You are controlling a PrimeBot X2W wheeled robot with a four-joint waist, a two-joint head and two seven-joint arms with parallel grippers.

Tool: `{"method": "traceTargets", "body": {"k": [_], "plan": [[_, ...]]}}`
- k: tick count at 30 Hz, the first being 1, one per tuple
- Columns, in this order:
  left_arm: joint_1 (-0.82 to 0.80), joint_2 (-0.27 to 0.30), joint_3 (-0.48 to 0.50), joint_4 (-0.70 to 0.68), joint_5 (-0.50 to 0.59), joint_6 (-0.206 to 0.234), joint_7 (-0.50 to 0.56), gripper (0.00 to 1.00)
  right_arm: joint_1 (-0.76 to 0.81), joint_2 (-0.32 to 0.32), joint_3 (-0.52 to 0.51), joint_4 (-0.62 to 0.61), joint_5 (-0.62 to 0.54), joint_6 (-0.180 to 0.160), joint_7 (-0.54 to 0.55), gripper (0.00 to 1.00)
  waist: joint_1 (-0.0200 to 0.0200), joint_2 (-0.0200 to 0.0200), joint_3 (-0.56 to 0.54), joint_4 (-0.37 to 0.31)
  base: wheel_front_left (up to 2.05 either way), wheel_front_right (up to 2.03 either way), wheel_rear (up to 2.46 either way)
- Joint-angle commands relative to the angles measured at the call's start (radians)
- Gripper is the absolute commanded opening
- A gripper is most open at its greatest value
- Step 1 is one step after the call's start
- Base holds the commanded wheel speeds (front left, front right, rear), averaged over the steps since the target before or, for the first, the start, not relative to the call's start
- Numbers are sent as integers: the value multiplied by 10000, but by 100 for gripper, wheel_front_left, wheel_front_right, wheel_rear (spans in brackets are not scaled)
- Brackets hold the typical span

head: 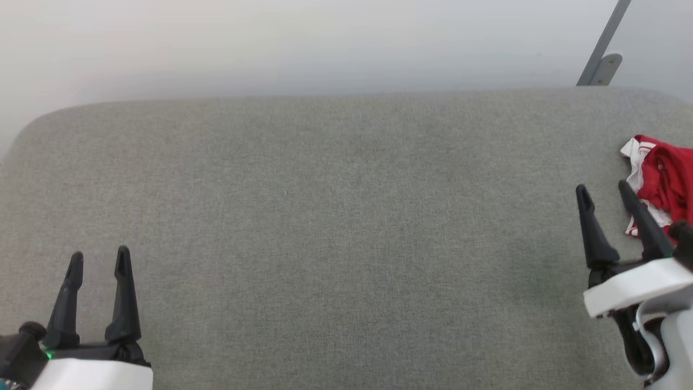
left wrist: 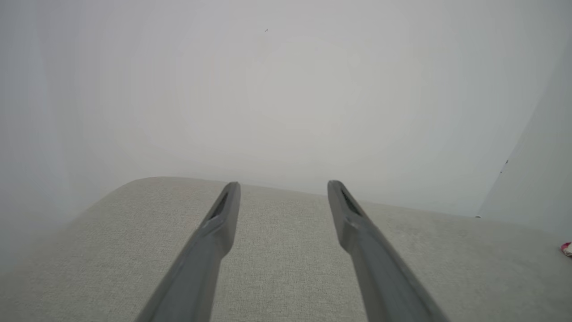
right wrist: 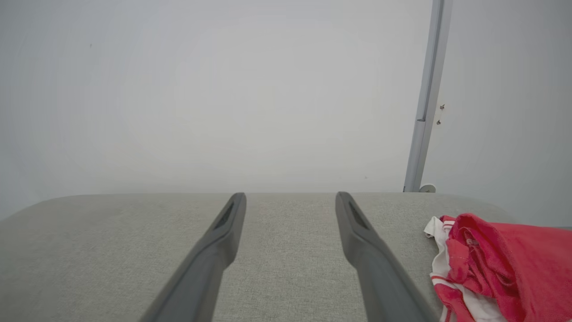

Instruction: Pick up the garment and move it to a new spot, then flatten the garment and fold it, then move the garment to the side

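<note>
Nearest, at 7 o'clock in the head view: left gripper (head: 99, 253), released and empty, its two dark fingers spread apart and pointing toward 12, tips leaning a touch toward 1. Poised over the grey cloth-topped table (head: 325, 216), with the white left wrist (head: 92, 375) cut off by the bottom edge. From the left wrist view, the same wide gap, bare grey cloth between the fingers, tips aimed at the table's rounded far edge.

At 4 o'clock in the head view: right gripper (head: 602, 187), likewise released and empty, fingers splayed and leaning toward 11, reaching farther up the table than the left one. White right wrist (head: 633, 284) coming in from the lower right corner. From the right wrist view, fingers parted wide over grey cloth, nothing between them.

Just past the right gripper, at 3 o'clock in the head view: garment (head: 668, 179), a crumpled red heap with white sleeve cloth and red-white striped trim, lying on the table at its right side and cut off by the frame. Outer finger of the right gripper crossing in front of its lower white part; not touching, only overlapping in the view. In the right wrist view, heaped at 4 o'clock, beside the outer finger and outside the gap.

Farthest, at 12: pale wall (head: 270, 43). At 1 o'clock, a grey metal rail (head: 603, 40) slanting up behind the table's far corner.
</note>
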Motion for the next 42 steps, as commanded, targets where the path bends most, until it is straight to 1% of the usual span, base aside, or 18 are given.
{"method": "traceTargets", "body": {"k": [1, 11, 19, 30, 42], "plan": [[143, -5, 22, -1, -47, -15, -44, 100, 156, 78, -20, -102, -38, -22, -53, 100, 1, -1, -97, 18, 0, 0, 0], [846, 148, -200, 265, -379, -15, -44, 100, 1445, 473, -338, -854, -314, -23, -319, 100, 1, -1, -606, 9, 0, 0, 0], [1055, 145, -290, 406, -435, -15, -42, 100, 2218, 933, -499, -1246, -527, -23, -428, 100, 1, -1, -733, -50, 0, 0, 0], [1067, 94, -349, 519, -540, -15, -44, 100, 2646, 1221, -662, -1496, -768, -23, -449, 100, 1, -1, -726, -109, 0, 0, 0], [1014, -25, -277, 478, -608, -15, -44, 100, 2797, 1371, -761, -1674, -907, -23, -456, 100, 1, -1, -703, -73, 0, 0, 0]]}}
